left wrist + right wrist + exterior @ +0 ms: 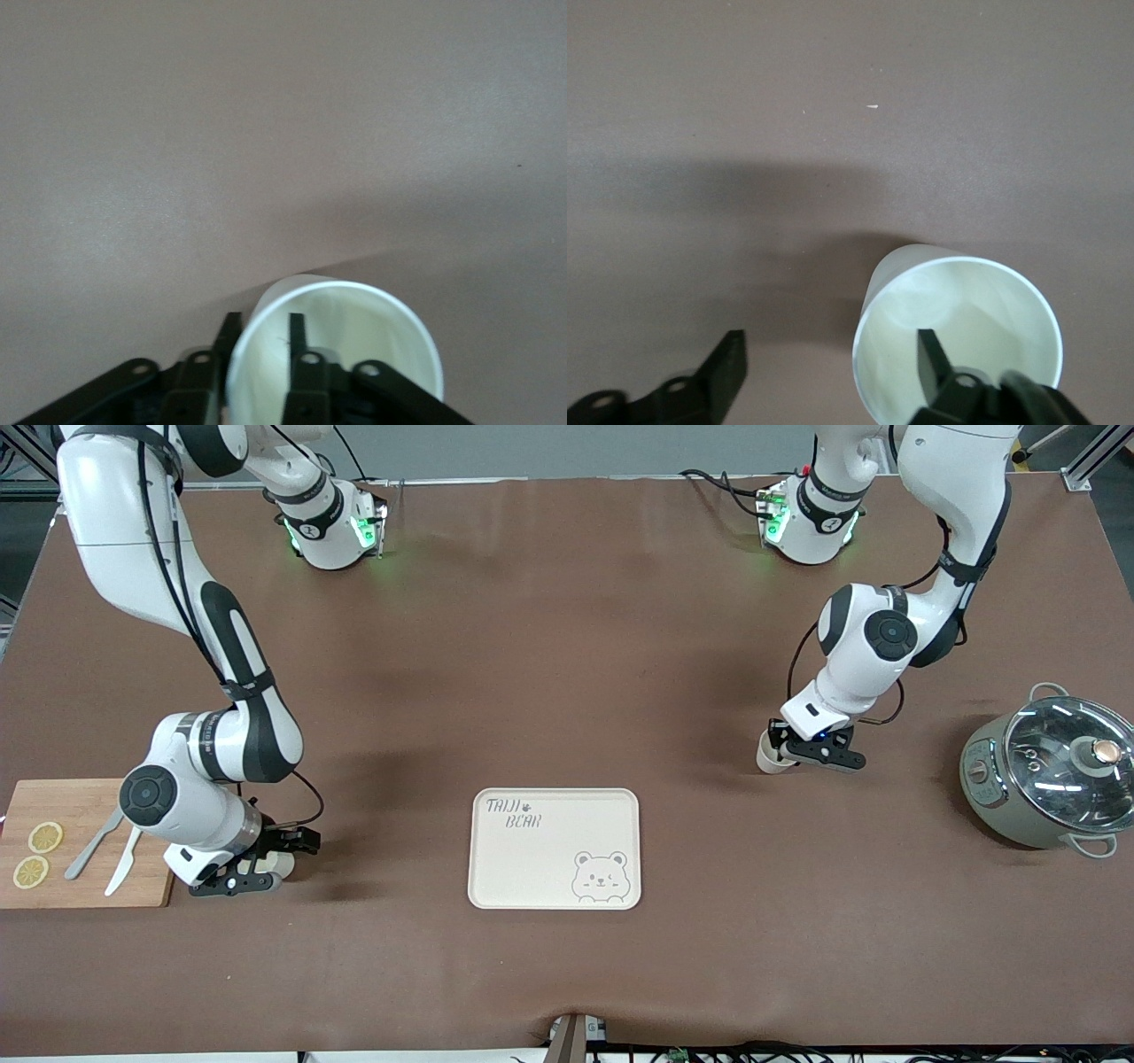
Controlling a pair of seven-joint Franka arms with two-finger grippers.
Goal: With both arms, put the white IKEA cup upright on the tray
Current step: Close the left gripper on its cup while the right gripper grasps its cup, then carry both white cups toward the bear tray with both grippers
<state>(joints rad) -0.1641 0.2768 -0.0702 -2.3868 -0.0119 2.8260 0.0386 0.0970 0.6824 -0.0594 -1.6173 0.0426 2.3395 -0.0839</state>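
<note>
The cream "TAJI BEAR" tray (532,868) lies empty near the table's middle, close to the front camera. One white cup (768,755) stands upright on the table toward the left arm's end. My left gripper (787,746) is closing on its wall, one finger inside and one outside, as the left wrist view shows for gripper (264,326) and cup (354,328). A second white cup (284,863) stands beside the cutting board. My right gripper (266,859) is open at it. In the right wrist view the gripper (828,345) has one finger inside this cup (957,319) and one well outside.
A wooden cutting board (89,806) with two lemon slices (37,854) and two knives lies at the right arm's end. A grey pot with a glass lid (1054,775) stands at the left arm's end.
</note>
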